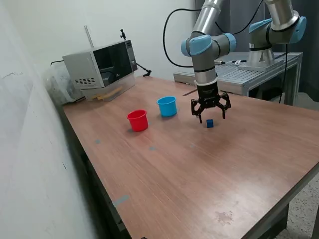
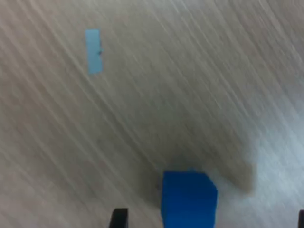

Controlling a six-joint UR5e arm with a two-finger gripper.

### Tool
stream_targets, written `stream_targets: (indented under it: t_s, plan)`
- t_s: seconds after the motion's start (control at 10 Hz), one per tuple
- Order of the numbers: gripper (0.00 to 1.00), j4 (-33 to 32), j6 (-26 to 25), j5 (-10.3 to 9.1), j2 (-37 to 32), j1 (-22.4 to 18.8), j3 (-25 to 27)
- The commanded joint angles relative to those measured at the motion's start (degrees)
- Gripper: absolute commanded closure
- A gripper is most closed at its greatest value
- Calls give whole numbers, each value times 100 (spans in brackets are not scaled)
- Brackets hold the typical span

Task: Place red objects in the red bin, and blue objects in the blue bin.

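One blue object, a tiny dark blue cube (image 1: 210, 123), rests on the wooden table; the wrist view shows it large (image 2: 189, 199) between the fingertips. My gripper (image 1: 211, 117) hangs open just above it, fingers spread to either side, not touching it. The blue bin (image 1: 167, 106), a light blue cup, stands upright to the exterior view's left of the gripper. Further left stands the red bin (image 1: 138, 120), a red cup. No red objects show in the wrist view.
A microwave (image 1: 102, 63) sits at the table's far corner against the wall. A second robot base (image 1: 269, 37) stands on a metal bench behind. A light blue tape strip (image 2: 93, 51) lies on the tabletop.
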State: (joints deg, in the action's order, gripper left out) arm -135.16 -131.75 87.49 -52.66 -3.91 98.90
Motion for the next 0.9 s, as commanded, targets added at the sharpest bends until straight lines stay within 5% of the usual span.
stream_targets:
  t_s: [0.0,0.1,0.2,0.8]
  plan:
    - [0,-19,0,-4,54,4,-20]
    - [0,-19,0,-4,54,31,-55]
    - [100,-123,0,-4,63,40,-46]
    - [100,-107,114,48,63,92,68]
